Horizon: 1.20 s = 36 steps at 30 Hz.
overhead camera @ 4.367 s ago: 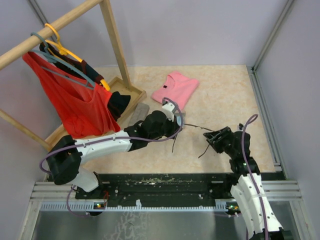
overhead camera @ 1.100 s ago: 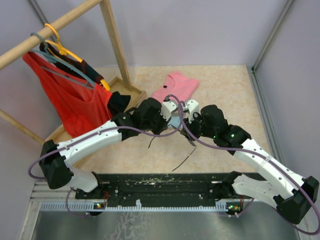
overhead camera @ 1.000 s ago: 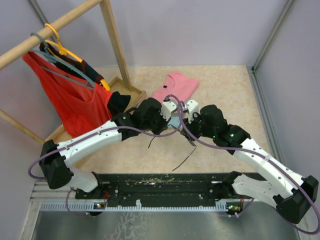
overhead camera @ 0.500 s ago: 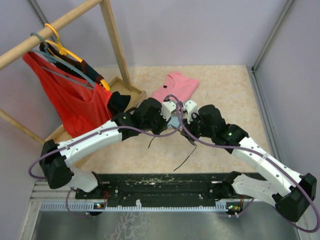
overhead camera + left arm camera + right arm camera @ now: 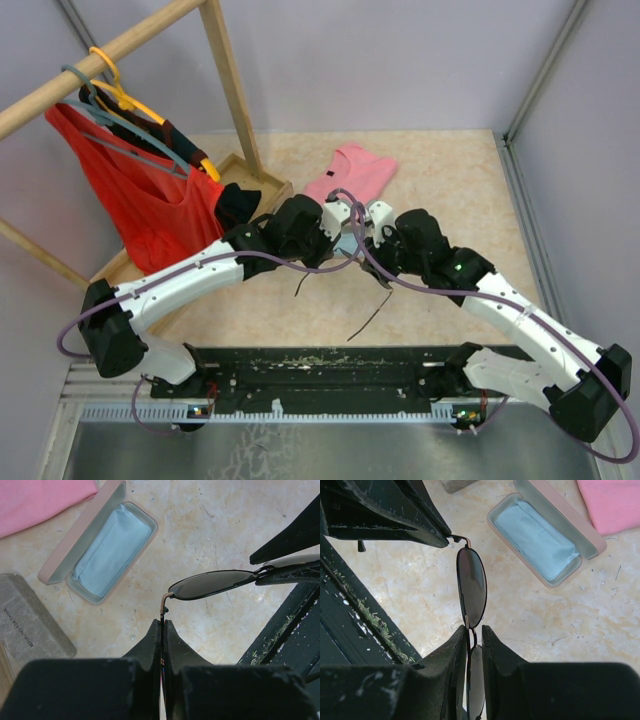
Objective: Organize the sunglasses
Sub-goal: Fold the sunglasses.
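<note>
- Since the earliest view the right arm has swung in from the right side to the table's point(image 5: 450, 190) centre; its wrist now sits just beside the left one. Over the last second it has barely shifted.
- Pink case point(image 5: 52, 567) lies open on the table with a light-blue cloth point(image 5: 110, 550) inside. Grey case point(image 5: 30, 615) lies beside it, closed.
- Sunglasses point(image 5: 210, 584) hang above the table between the grippers, near the pink case.
- Left gripper point(image 5: 161, 630): fingers pressed together on a slim temple arm just behind the hinge.
- Right gripper point(image 5: 475, 640): fingers narrowly apart, straddling the frame at the bridge, the wire against one finger.
- Long axis runs straight from one gripper to the other; one lens spans the gap.
</note>
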Each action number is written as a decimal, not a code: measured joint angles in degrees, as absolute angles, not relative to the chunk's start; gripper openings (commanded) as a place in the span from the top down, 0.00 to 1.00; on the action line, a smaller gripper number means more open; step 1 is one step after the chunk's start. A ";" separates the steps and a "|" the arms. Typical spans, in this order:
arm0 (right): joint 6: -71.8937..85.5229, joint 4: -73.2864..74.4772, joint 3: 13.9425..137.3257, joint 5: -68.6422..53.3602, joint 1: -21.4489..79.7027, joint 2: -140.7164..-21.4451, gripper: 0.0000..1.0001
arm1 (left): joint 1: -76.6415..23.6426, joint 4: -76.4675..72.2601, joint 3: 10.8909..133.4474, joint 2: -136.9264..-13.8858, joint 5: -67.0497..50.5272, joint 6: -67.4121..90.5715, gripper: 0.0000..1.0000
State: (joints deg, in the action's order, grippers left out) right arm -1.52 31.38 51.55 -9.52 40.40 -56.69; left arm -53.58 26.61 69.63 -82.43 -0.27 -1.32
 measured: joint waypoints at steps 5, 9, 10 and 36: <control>-1.50 31.35 51.55 -9.69 40.40 -56.69 0.96 | -53.58 26.61 69.63 -82.43 -0.30 -1.32 0.94; -1.48 31.35 51.55 -9.63 40.40 -56.75 1.00 | -53.58 26.61 69.63 -82.43 -0.34 -1.13 0.86; -1.45 31.35 51.55 -9.54 40.42 -56.77 1.00 | -53.56 26.59 69.63 -82.43 -0.38 -1.02 0.84; 2.68 19.49 41.54 3.36 41.15 -46.96 1.00 | -45.82 19.07 66.92 -63.59 3.01 9.50 0.41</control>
State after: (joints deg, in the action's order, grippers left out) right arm 2.68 19.49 41.54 3.36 41.15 -46.96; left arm -45.82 19.07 66.92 -63.59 3.01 9.50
